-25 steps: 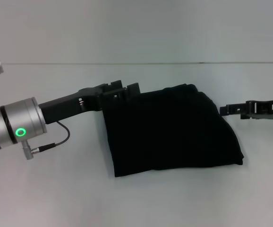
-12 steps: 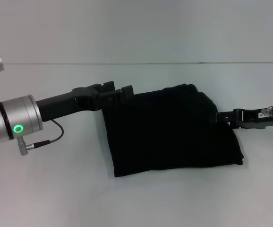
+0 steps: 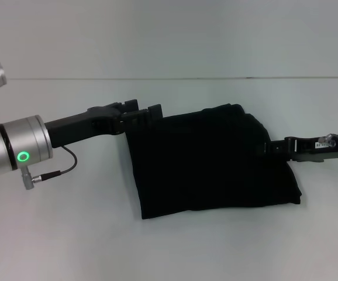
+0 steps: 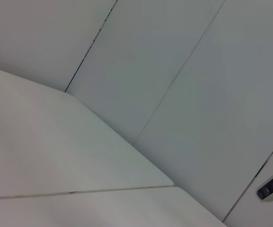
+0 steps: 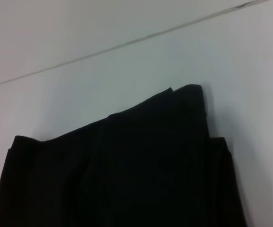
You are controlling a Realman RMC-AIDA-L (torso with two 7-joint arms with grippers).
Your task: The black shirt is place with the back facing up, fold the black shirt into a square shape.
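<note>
The plain black soft fabric shirt (image 3: pixel 213 164) lies folded on the white table (image 3: pixel 69 234). The left gripper (image 3: pixel 148 111) hovers above its far left corner, the right gripper (image 3: pixel 268 148) meets its right edge; whether the right one clenches cloth, I cannot tell.

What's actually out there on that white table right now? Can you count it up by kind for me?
Black shirt, folded: 1
Robot tools: 2, the left tool above the shirt's far left corner and the right tool at its right edge
Table: 1
Total: 4
</note>
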